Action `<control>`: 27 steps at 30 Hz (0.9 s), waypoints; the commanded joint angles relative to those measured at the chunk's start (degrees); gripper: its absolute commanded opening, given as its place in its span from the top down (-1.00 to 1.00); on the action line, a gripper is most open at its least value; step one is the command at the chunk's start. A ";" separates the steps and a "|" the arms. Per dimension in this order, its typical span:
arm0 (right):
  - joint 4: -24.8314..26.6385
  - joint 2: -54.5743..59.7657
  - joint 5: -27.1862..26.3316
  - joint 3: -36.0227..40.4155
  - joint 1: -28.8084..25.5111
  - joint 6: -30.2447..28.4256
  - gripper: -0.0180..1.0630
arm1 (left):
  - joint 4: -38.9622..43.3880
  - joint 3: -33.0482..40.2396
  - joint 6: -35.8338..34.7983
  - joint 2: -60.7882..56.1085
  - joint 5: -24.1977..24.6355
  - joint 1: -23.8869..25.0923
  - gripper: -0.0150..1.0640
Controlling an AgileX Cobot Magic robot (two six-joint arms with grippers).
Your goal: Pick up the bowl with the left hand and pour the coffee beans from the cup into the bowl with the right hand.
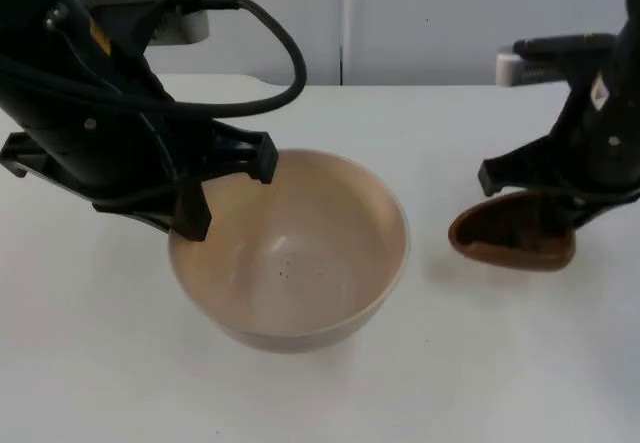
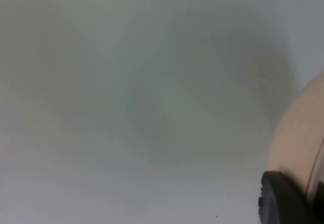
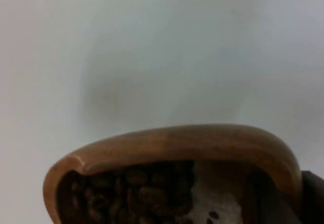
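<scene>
— On the left of the white surface, our left pincer grips the bowl's rim; are we lifting?

— No, we're holding it still. To its right, our right pincer clasps the cup of coffee beans. Next we carry it over the bowl and tip.

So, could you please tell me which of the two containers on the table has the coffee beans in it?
The brown wooden cup at the right gripper has them; the larger cream bowl, gripped by the left gripper, is nearly empty.
</scene>
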 commanded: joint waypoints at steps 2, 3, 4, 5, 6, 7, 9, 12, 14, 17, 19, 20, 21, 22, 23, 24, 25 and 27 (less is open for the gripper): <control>0.38 -4.01 3.54 -0.05 -0.13 -2.70 0.97 | -0.23 0.09 -0.52 -0.25 -0.78 -0.30 0.98; 0.38 -5.36 4.68 -0.05 -0.13 -3.57 0.97 | -0.35 0.09 -0.52 -0.25 -0.78 -0.30 0.98; 0.50 -6.75 5.99 -0.05 -0.13 -4.47 0.97 | -0.35 0.09 -0.52 -0.25 -0.78 -0.30 0.98; 0.71 -7.96 7.32 -0.05 -0.13 -5.25 0.97 | -0.35 0.09 -0.52 -0.25 -0.78 -0.30 0.98; 0.71 -7.96 7.32 -0.05 -0.13 -5.25 0.97 | -0.35 0.09 -0.52 -0.25 -0.78 -0.30 0.98; 1.02 -9.40 8.59 -0.05 -0.13 -6.29 0.97 | -0.35 0.09 -0.52 -0.25 -0.78 -0.30 0.98; 3.05 -12.17 10.93 -0.05 -0.30 -9.79 0.97 | -0.35 0.09 -0.52 -0.25 -0.78 -0.30 0.98; 4.42 -14.21 14.57 -1.33 -0.45 -12.45 0.97 | -0.35 0.09 -0.52 -0.25 -0.78 -0.30 0.98; 5.08 -15.31 20.20 -3.98 -0.45 -15.06 0.97 | -0.35 0.09 -0.52 -0.25 -0.78 -0.30 0.98; 6.81 -15.20 26.10 -8.28 -0.45 -18.27 0.97 | -0.35 0.09 -0.52 -0.25 -0.78 -0.30 0.98; 7.44 -15.19 29.55 -11.89 -0.45 -20.54 0.97 | -0.35 0.09 -0.52 -0.25 -0.78 -0.30 0.98; 7.44 -15.19 30.74 -13.90 -0.45 -20.52 0.97 | -0.35 0.09 -0.52 -0.25 -0.78 -0.30 0.98; 7.44 -15.19 30.74 -13.90 -0.45 -20.52 0.97 | -0.35 0.09 -0.52 -0.25 -0.78 -0.30 0.98; 7.44 -15.19 32.30 -15.87 -0.45 -20.52 0.97 | -0.35 0.09 -0.52 -0.25 -0.78 -0.30 0.98; 7.34 -15.19 33.67 -18.43 -0.45 -21.38 0.97 | -0.35 0.09 -0.52 -0.25 -0.78 -0.30 0.98; 7.34 -15.19 33.67 -19.38 -0.45 -21.73 0.97 | -0.35 0.09 -0.52 -0.25 -0.78 -0.30 0.98; 7.34 -15.19 33.67 -21.24 -0.45 -22.06 0.97 | -0.35 0.09 -0.52 -0.25 -0.78 -0.30 0.98; 7.34 -15.19 33.67 -23.06 -0.45 -22.06 0.97 | -0.35 0.09 -0.52 -0.25 -0.78 -0.30 0.98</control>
